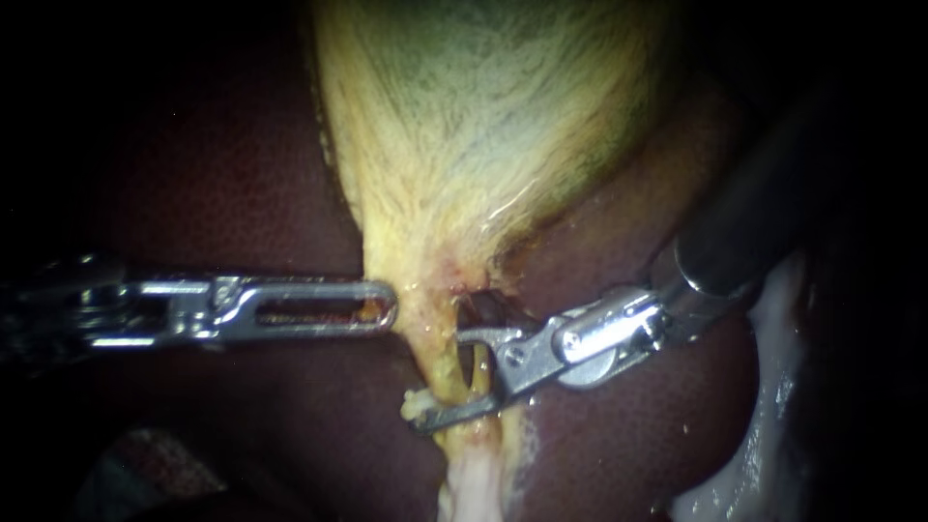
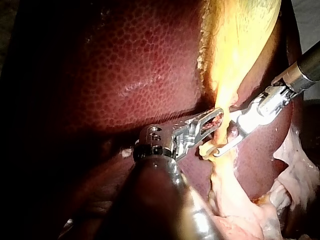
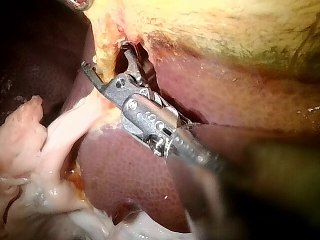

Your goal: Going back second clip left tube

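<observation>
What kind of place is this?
Likely a surgical practice bench, seen close up: the left instrument and the right instrument, both thin metal tools, work at the neck of a yellowish gallbladder lying on dark red liver.

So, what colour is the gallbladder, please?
The tapering gallbladder is pale yellow, streaked grey-green; endoscope view shows it best.

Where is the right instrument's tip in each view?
Endoscope view: the right instrument sits just below centre, jaws open astride the tube under the gallbladder.
Left wrist view: right instrument ahead of the left instrument, astride the tube from its far side.
Right wrist view: its own instrument, jaws open at the tube.
Shared landmark: the gallbladder's yellow neck narrowing into the tube.
</observation>
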Tool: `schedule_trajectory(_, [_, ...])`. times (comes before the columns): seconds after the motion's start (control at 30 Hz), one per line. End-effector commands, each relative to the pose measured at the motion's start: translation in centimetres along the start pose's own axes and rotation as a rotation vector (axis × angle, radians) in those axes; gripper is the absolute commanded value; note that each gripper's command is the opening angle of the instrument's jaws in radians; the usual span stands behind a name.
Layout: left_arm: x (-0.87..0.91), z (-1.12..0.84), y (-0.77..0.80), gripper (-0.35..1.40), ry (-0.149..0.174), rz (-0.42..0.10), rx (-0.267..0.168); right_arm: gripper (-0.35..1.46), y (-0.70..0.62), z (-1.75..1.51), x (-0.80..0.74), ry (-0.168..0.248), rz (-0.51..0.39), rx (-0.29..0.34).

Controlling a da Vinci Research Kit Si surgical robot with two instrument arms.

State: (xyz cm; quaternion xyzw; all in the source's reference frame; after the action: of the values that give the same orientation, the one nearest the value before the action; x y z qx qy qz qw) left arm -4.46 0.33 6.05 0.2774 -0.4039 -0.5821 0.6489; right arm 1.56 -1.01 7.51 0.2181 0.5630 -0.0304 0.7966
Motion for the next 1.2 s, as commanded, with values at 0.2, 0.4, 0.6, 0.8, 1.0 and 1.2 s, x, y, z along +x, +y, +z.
schedule_trajectory(0.2, [0.00,-0.02,0.01,-0.35,0.001,0.000,0.001,0.60,-0.22,-0.25,-0.01,0.007,0.041,0.016])
schedule_trajectory(0.4, [0.00,-0.02,0.02,-0.35,0.001,0.001,0.001,0.60,-0.34,-0.61,0.04,0.011,0.044,0.018])
schedule_trajectory(0.6, [0.00,-0.02,0.03,-0.35,0.001,0.001,0.001,0.60,-0.29,-0.99,0.16,0.012,0.069,-0.010])
schedule_trajectory(0.8, [0.00,-0.01,0.05,-0.35,0.001,0.001,0.001,0.60,-0.24,-1.38,0.30,0.010,0.032,-0.022])
schedule_trajectory(1.0, [0.00,0.03,0.08,-0.35,0.000,0.002,0.001,0.60,-0.20,-1.59,0.41,0.001,-0.011,-0.046])
schedule_trajectory(1.2, [0.06,0.19,0.22,-0.35,-0.004,0.002,-0.003,0.60,-0.21,-1.63,0.45,-0.003,-0.027,-0.055])
